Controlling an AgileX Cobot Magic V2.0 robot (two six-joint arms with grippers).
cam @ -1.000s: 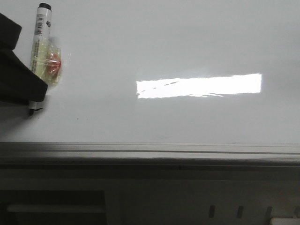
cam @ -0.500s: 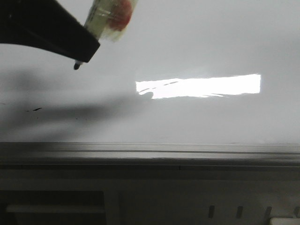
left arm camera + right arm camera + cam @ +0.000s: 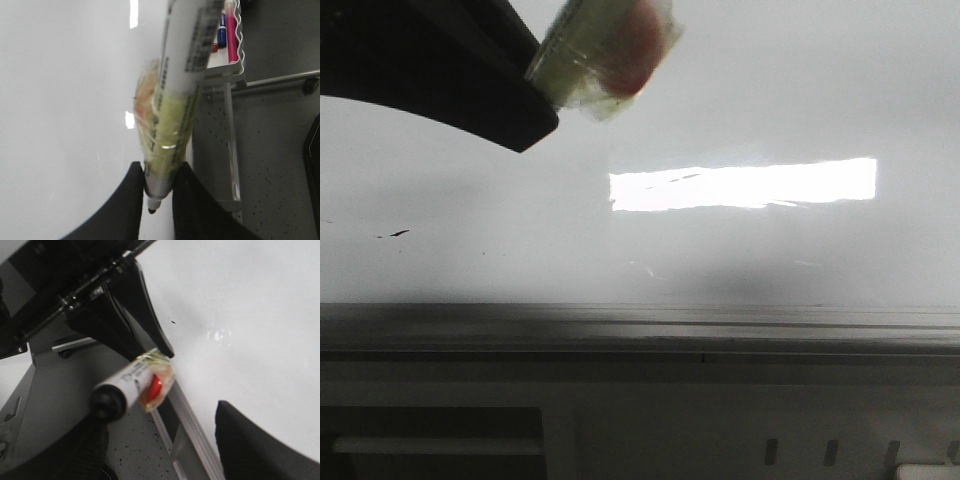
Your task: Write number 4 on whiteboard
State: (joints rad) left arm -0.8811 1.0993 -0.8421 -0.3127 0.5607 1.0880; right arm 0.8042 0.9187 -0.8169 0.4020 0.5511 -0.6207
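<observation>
The left gripper (image 3: 156, 192) is closed on a marker (image 3: 177, 107). In the left wrist view its two black fingers (image 3: 131, 200) press the lower end of the marker from both sides, and the dark tip sticks out between them, in the air, well clear of the board surface. The marker has a white body with a printed label, and yellowish clear tape with a red patch is wrapped around its middle.

In the front view the left gripper (image 3: 535, 115) fills the upper left of the frame as a big dark shape, and the taped part of the marker (image 3: 610, 50) comes out at the top, a little blurred. The whiteboard (image 3: 770, 100) covers most of this frame, with a bright rectangular reflection (image 3: 745, 184) in the centre and a grey edge rail (image 3: 640, 325) across the lower part. Only some small black marks (image 3: 395, 234) are at the left side of the board; no clear strokes of the number 4 are visible in any view.

In the right wrist view the marker (image 3: 132, 385) is in the centre with its black cap toward the camera. One dark finger (image 3: 260, 445) of the right gripper is at the lower right, but I cannot tell if this gripper is open or closed.

A tray with coloured markers (image 3: 225, 27) is at the top of the left wrist view.
</observation>
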